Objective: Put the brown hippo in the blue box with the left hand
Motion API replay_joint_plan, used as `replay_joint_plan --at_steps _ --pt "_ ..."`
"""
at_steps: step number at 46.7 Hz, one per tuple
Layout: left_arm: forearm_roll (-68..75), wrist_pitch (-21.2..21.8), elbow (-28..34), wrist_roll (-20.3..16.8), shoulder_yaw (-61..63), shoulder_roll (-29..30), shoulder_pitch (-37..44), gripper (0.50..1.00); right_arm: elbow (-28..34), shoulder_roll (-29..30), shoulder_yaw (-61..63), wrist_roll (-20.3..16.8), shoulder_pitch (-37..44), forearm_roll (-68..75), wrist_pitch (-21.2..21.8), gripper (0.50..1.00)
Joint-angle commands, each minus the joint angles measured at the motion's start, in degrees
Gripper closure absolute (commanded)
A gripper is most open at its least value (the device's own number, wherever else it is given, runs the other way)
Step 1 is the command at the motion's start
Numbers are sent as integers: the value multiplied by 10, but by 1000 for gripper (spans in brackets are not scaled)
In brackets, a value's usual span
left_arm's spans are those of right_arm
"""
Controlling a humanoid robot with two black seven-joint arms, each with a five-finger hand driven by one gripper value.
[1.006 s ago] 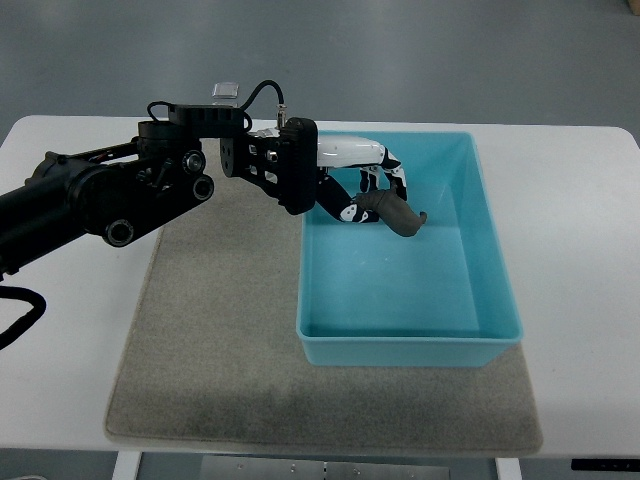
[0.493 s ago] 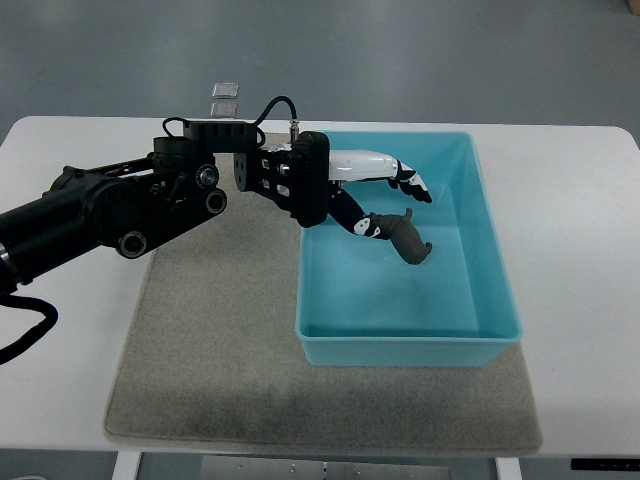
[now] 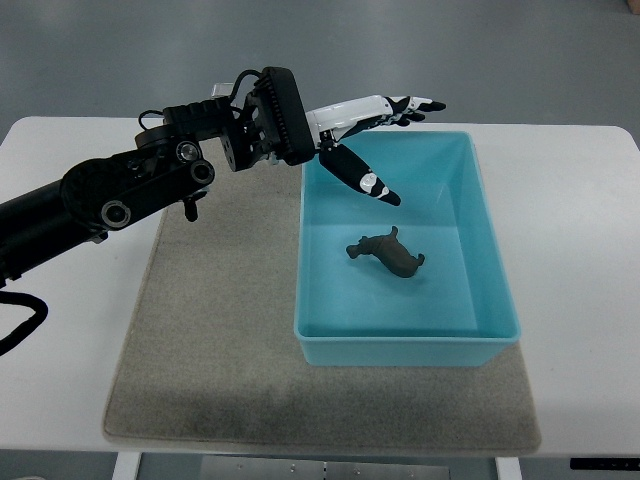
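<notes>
The brown hippo (image 3: 388, 254) lies on the floor of the blue box (image 3: 500, 290), near its middle, apart from any hand. My left hand (image 3: 392, 145) hovers above the box's back left part, fingers spread straight and thumb pointing down toward the box; it holds nothing. Its black arm comes in from the left edge. The right arm does not show.
The blue box stands on the right part of a grey mat (image 3: 215, 340) on a white table (image 3: 580, 240). A small clear object (image 3: 222, 90) sits at the table's back edge behind the arm.
The left hand let go of the hippo, which dropped to the box floor. The hand then opened and rose up and back toward the box's rear left corner.
</notes>
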Motion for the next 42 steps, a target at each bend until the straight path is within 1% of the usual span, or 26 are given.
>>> replay_joint_plan --at_steps 1,13,16,21,26,31,35,39,42 --pt "-40 0 9 0 0 13 2 504 0 0 -1 0 0 0 0 564" --pt "-254 -10 67 1 0 58 9 501 0 0 0 0 0 0 0 564" --pt "-298 -19 79 1 0 71 10 501 0 0 0 0 0 0 0 564" --pt "-363 -56 101 2 -2 88 21 501 0 0 0 0 1 0 0 564" --pt "-429 -115 137 8 -2 100 33 501 0 0 0 0 1 0 0 564" --pt "-487 -181 188 43 -4 103 49 501 0 0 0 0 1 0 0 564" --pt "-538 -217 221 72 -14 104 63 501 0 0 -1 0 0 -1 0 564" --pt "-581 -219 240 108 -39 106 84 501 0 0 0 0 1 0 0 564" --pt "-606 -219 248 149 -71 107 102 501 0 0 0 0 0 0 0 564"
